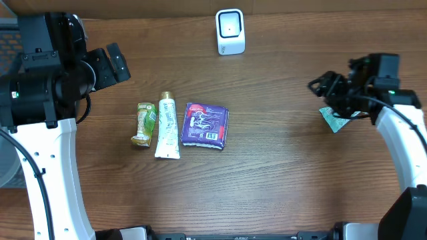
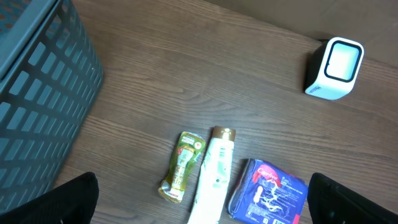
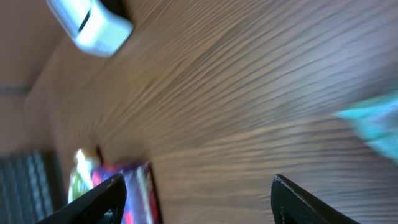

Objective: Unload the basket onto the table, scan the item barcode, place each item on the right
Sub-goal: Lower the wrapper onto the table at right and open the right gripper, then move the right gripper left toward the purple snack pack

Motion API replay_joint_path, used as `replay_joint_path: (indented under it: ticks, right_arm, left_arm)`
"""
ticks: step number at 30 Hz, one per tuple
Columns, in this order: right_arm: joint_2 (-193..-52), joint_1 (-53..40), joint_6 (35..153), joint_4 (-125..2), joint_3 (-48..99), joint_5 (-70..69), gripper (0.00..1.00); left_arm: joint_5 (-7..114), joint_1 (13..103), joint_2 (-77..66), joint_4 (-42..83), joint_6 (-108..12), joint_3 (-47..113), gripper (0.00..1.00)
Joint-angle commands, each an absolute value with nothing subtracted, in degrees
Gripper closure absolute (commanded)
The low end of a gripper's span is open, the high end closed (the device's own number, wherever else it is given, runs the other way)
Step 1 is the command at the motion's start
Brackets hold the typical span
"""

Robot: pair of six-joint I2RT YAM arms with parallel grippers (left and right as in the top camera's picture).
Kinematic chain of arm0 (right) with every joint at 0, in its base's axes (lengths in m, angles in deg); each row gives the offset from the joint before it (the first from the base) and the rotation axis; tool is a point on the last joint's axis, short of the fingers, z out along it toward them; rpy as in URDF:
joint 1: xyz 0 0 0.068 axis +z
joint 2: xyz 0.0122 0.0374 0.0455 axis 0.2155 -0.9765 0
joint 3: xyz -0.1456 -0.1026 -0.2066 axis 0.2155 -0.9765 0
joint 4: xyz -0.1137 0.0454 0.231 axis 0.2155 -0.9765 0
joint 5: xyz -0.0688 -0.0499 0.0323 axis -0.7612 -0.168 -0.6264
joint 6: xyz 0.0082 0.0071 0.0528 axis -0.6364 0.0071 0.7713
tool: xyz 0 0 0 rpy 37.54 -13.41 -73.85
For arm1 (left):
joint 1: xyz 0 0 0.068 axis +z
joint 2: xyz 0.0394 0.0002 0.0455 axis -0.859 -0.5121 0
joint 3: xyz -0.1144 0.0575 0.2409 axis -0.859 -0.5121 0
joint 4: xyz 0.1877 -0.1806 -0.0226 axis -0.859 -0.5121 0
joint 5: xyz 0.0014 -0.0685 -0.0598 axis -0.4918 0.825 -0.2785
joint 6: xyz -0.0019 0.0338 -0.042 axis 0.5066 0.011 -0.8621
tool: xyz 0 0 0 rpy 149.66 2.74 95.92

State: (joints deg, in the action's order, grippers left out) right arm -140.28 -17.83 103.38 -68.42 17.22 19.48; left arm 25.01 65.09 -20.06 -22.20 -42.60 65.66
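While the right claw (image 3: 198,183) gapes, teal packet (image 1: 331,120) lies just beside it

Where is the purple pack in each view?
Overhead: purple pack, just left of centre.
Left wrist: bottom edge, right of centre.
Right wrist: bottom left, blurred, beside the finger.
Shared landmark: the white scanner.

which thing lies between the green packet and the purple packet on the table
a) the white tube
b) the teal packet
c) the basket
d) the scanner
a, in the overhead view the white tube lies with the green packet on one side and the purple packet on the other.
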Motion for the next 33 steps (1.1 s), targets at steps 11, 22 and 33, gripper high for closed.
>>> replay_joint_path:
  ticks: [11,22,33]
  right_arm:
    - [-140.56,-6.31,101.26,-67.46,16.02,19.86,0.21]
    - [-140.56,-4.98,101.30,-67.33,15.99,20.10,0.21]
    - [-141.24,-4.98,102.77,-66.39,15.91,20.05,0.21]
  left_arm:
    - [24.64,65.22,-19.73,-22.01,-43.19,66.05,0.00]
    - [24.64,65.22,-19.73,-22.01,-43.17,66.05,0.00]
    - [24.64,65.22,-19.73,-22.01,-43.19,66.05,0.00]
